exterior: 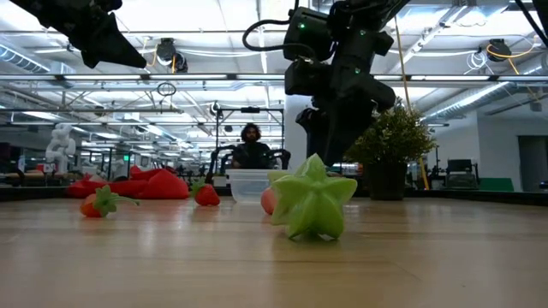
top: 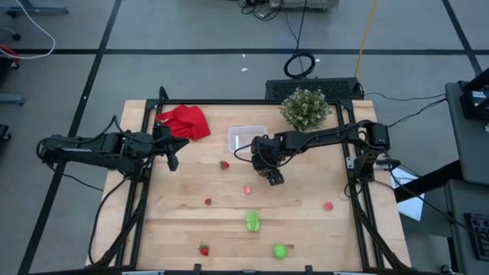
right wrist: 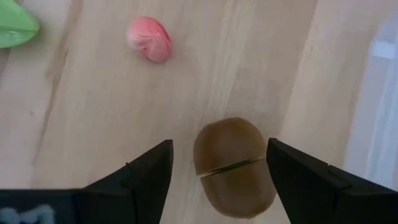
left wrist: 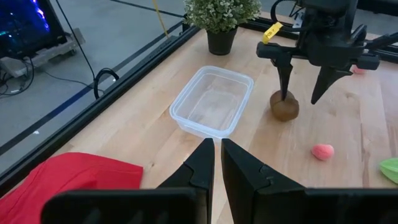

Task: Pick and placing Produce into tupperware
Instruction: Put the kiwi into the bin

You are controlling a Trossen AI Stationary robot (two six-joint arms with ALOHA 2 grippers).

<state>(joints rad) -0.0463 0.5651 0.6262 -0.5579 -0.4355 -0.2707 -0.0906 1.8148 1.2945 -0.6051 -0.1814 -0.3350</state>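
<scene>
The brown oval (right wrist: 233, 165) lies on the wooden table beside the clear tupperware (top: 247, 137), which stands empty in the left wrist view (left wrist: 214, 101). My right gripper (right wrist: 219, 146) is open and points down, with one finger on either side of the oval and a gap to the left one only. In the high view the gripper (top: 273, 177) hides the oval. Several red strawberry pieces (top: 225, 164) and two green pieces (top: 253, 221) lie scattered on the near half of the table. My left gripper (top: 173, 160) is shut and hovers near the red cloth (top: 183, 121).
A potted plant (top: 306, 107) stands at the far edge, just right of the tupperware. The red cloth lies at the far left corner. A pink piece (right wrist: 149, 38) lies close to the brown oval. A person sits beyond the table (exterior: 250, 145).
</scene>
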